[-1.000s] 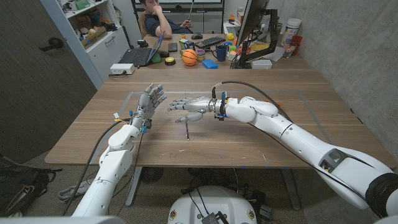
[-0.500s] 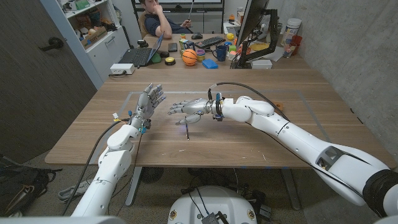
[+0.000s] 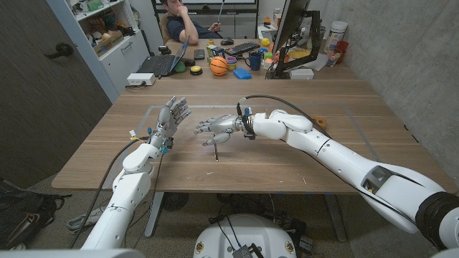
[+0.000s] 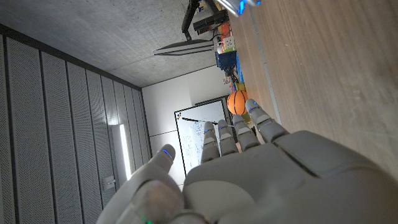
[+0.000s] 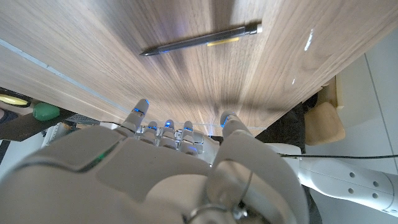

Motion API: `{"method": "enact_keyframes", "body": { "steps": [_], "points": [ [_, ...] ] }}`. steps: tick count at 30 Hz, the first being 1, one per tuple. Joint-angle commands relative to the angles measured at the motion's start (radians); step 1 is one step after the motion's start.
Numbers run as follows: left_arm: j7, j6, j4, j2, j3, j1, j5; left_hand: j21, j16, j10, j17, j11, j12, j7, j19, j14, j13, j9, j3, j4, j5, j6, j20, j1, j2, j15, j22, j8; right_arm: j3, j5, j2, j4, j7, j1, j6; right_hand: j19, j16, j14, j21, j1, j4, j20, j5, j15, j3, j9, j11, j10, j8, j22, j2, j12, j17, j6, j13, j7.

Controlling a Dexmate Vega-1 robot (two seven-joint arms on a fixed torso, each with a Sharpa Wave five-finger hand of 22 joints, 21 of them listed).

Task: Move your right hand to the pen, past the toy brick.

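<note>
Pen first: the thin dark pen (image 3: 216,148) with a silver tip lies on the wooden table (image 3: 287,161), and in the head view it sits just under the fingers of the right hand (image 3: 215,125), a little nearer to the robot. Its long side runs from the robot toward the far end of the table, only a bit slanted, so it lies across the way the fingers point. In the right wrist view the pen (image 5: 202,40) lies on bare wood just past the fingertips (image 5: 140,107), and nothing is between them. The right hand is held above the table with its fingers apart and a little bent, and it holds nothing. I cannot tell if any finger touches the pen; it looks like there is a small gap. A small orange thing (image 3: 320,123) peeks out behind the right forearm, well away from the hand; it may be the toy brick, but it is too small to be sure. The left hand (image 3: 171,117) stands up on the other side, fingers spread, empty, and near the pen too. The right hand is closer, though. I think it only needs to come down a bit and toward the robot to reach the pen.
</note>
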Motion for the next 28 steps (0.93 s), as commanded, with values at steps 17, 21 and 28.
{"method": "enact_keyframes", "body": {
  "steps": [17,21,28],
  "points": [
    [-0.005,0.005,0.017,0.004,0.005,-0.020,0.002,-0.002,0.007,0.008,0.004,-0.002,0.003,-0.001,0.009,0.006,0.004,0.002,-0.005,0.000,0.008,0.003,0.003,-0.006,0.008,0.004,0.003,0.000,-0.010,0.026,0.005,0.024,0.002,0.018,0.002,-0.059,-0.001,0.000,-0.012,0.014,-0.006,-0.005,-0.002,0.001,0.001,0.003,0.004,0.000,0.005,0.002,0.007,0.005,0.005,0.011,0.003,0.002],
    [-0.005,0.008,0.019,0.003,0.007,-0.023,0.002,-0.003,0.007,0.009,0.004,-0.003,0.003,-0.001,0.009,0.006,0.004,0.002,-0.006,0.000,0.008,0.003,0.002,-0.006,0.008,0.003,0.003,-0.001,-0.009,0.032,0.005,0.028,0.004,0.019,0.004,-0.058,-0.002,0.000,-0.013,0.014,-0.005,-0.005,-0.003,0.001,0.001,0.004,0.004,0.000,0.005,0.002,0.008,0.005,0.005,0.011,0.003,0.001],
    [-0.007,0.009,0.024,0.003,0.011,-0.028,0.003,-0.004,0.007,0.008,0.004,-0.003,0.002,0.000,0.008,0.006,0.004,0.002,-0.007,0.000,0.009,0.004,0.003,-0.006,0.008,0.004,0.003,0.000,-0.010,0.035,0.006,0.040,0.000,0.024,0.009,-0.057,-0.002,0.000,-0.015,0.014,-0.004,-0.005,-0.004,0.002,0.000,0.004,0.003,-0.001,0.004,0.002,0.010,0.004,0.006,0.011,0.003,0.002]
  ]
}}
